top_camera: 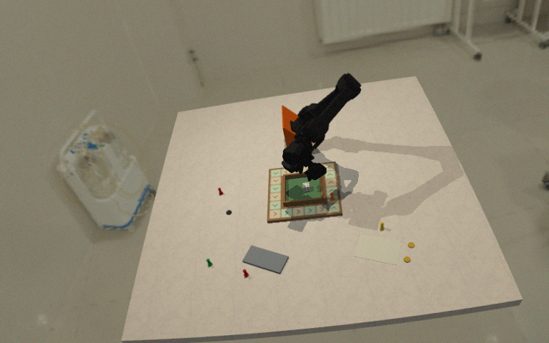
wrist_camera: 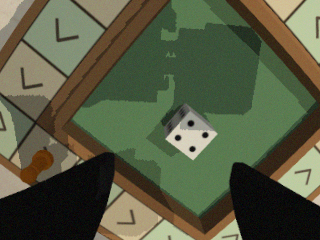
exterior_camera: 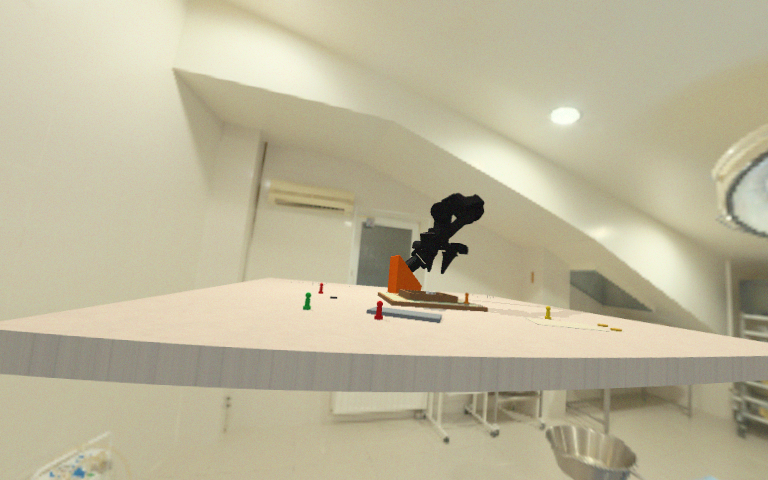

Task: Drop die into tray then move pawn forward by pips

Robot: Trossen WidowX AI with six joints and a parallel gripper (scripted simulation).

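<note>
A white die (top_camera: 306, 186) (wrist_camera: 191, 132) lies on the green floor of the dice tray (top_camera: 304, 202) (exterior_camera: 427, 296) (wrist_camera: 117, 55). Its bright upper face shows four pips in the wrist view. My gripper (top_camera: 303, 173) (exterior_camera: 436, 271) (wrist_camera: 173, 168) is open and empty, above the tray and not touching the die. The orange pawn (top_camera: 332, 196) (exterior_camera: 466, 297) (wrist_camera: 37, 166) stands on the right side of the board (top_camera: 275, 189) (exterior_camera: 475, 308) (wrist_camera: 65, 37), one square behind the near right corner in the top view. My arm's shadow falls across that side.
An orange wedge (top_camera: 288, 121) (exterior_camera: 399, 274) stands behind the board. Red pawns (top_camera: 220, 191) (top_camera: 245, 274), a green pawn (top_camera: 209, 262), a black disc (top_camera: 229, 212) and a grey slab (top_camera: 265, 259) lie left and in front. A yellow pawn (top_camera: 382, 226), pale sheet (top_camera: 377, 249) and yellow discs (top_camera: 411, 245) are right.
</note>
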